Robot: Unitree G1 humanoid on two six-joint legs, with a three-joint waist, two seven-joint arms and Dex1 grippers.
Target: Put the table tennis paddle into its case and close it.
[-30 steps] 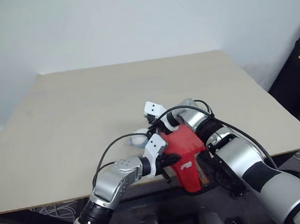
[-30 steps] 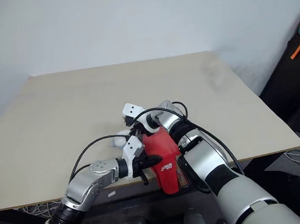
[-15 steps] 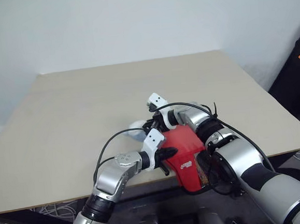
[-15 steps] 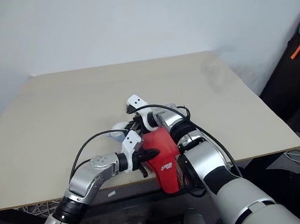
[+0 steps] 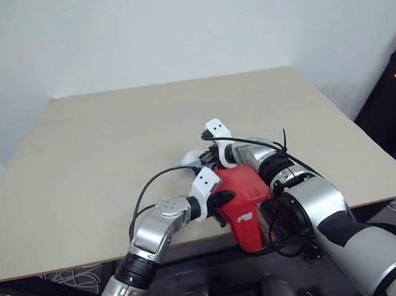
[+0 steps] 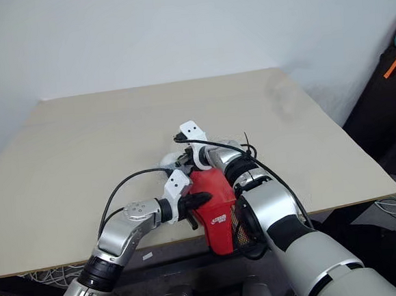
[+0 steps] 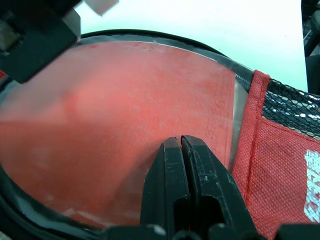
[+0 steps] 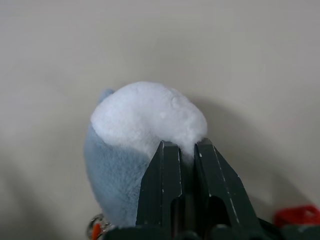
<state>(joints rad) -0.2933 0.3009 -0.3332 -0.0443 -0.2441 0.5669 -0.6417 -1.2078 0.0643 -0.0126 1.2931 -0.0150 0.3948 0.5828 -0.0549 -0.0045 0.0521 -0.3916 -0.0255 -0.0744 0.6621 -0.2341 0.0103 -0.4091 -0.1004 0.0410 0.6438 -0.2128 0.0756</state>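
The case [image 5: 246, 199], red with a black mesh lower part [image 5: 271, 226], lies at the table's front edge and partly overhangs it. In the left wrist view the table tennis paddle's red rubber [image 7: 110, 130] shows through the case's clear window. My left gripper [image 5: 219, 201] is shut, and its tips [image 7: 181, 142] press on that window. Just beyond the case's far left edge, my right gripper [image 5: 208, 162] is shut on the fluff of a small white-and-blue plush charm [image 8: 145, 120], which rests on the table.
The light wooden table [image 5: 114, 127] stretches wide beyond the case. Its front edge runs under the case, and its right edge is near my right arm. A black bag [image 5: 390, 98] stands off the table at the right. Cables lie on the floor.
My right gripper has moved away from me along the case's far edge while rolling, and the plush charm has gone with it. The left gripper has crept slightly forward on the case.
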